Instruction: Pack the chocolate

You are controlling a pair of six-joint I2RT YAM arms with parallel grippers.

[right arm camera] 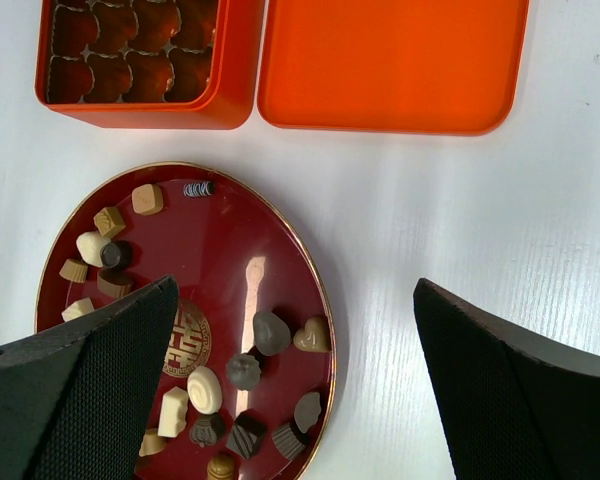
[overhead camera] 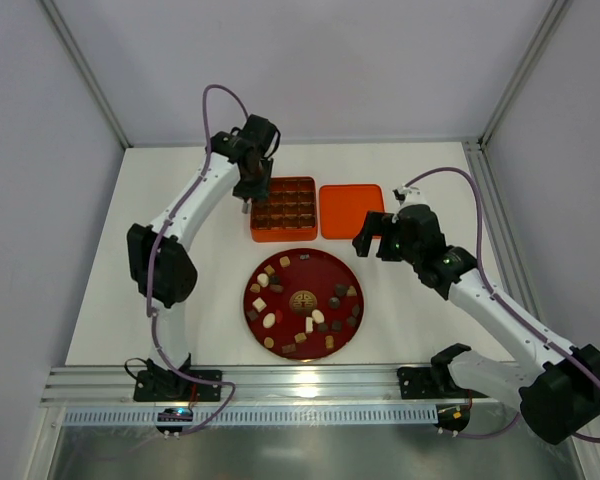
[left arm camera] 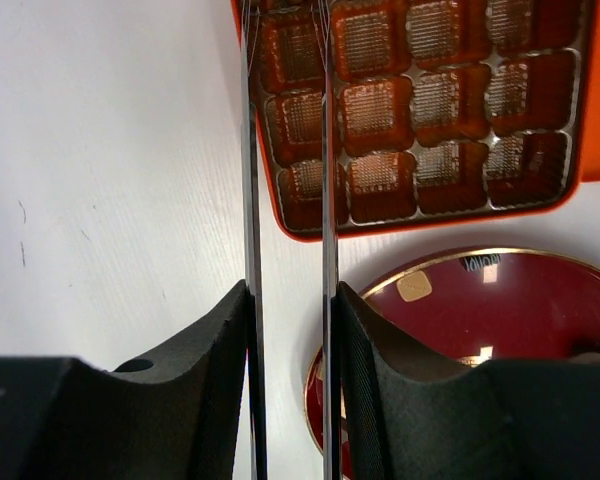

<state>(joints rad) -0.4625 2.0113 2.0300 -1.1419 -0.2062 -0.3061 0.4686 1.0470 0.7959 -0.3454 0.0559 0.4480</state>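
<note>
The left gripper [overhead camera: 245,200] hangs over the far-left edge of the square orange box [overhead camera: 280,237] of brown cells. Its thin fingers are parted by a narrow gap with nothing between them. The chocolate [right arm camera: 205,389], small brown, tan and cream pieces, lies scattered on the round dark-red plate [overhead camera: 310,268] just near of the box. The right gripper [right arm camera: 295,288], spread wide and empty, hovers at the plate's right rim, near of the flat orange lid [overhead camera: 351,210]. It looks the nearer arm, with the pieces to its left.

a single sign shows: a round gold emblem [overhead camera: 303,300] at the centre of the dark red plate [overhead camera: 320,270], shaped like a stylised character; its strokes are too fine to read with certainty
</note>
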